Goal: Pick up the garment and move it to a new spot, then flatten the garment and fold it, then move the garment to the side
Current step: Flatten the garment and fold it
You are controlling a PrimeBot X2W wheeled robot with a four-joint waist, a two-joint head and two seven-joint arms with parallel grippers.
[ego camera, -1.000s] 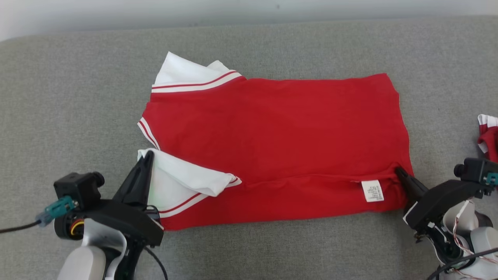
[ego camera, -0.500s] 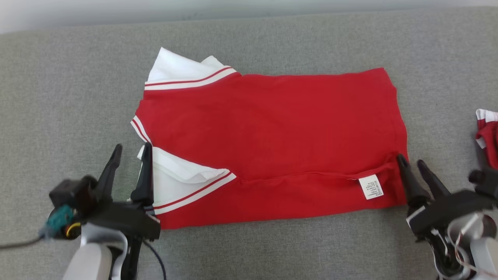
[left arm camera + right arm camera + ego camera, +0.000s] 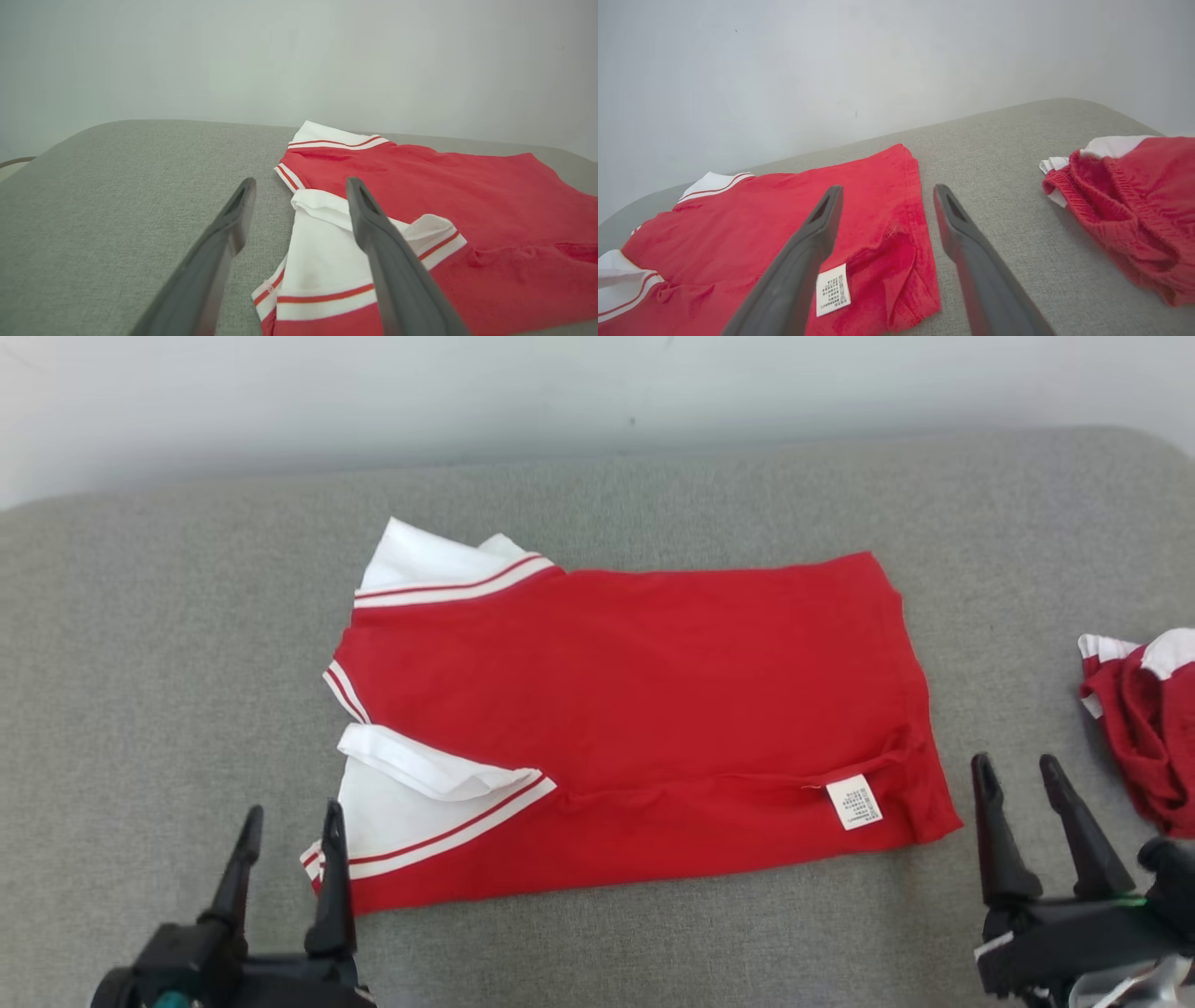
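A broad grey woven-fabric tabletop [image 3: 149, 663] with rounded corners takes up most of what's in front of the robot (a plain pale wall [image 3: 280, 401] rises straight behind its far edge). Spread near the middle of it lies the red cotton shirt [image 3: 635, 709], folded into a long, roughly rectangular shape, its neck end toward the robot's left and its hem toward the right. It looks fairly flat, with the near long edge turned over on itself and a few soft wrinkles along that fold. Off to the right, well apart from the shirt, sits a crumpled red garment with white trim [image 3: 1144, 728], bunched in a heap at the tabletop's edge. Two white sleeves with red stripe bands stick out at the shirt's left end: the far sleeve [image 3: 429, 565] pokes past the top corner, and the near sleeve [image 3: 411, 793] is folded across the front. The left claw [image 3: 291, 810] hangs at that near-left corner with its two dark fingers spread apart and nothing between them; one finger lines up with the sleeve's cuff, though I can't tell whether it touches. The right claw [image 3: 1015, 762] is likewise spread and empty, over bare fabric just beside the shirt's near-right corner. Smallest of all, a white printed care label [image 3: 853, 802] lies face up near that corner.
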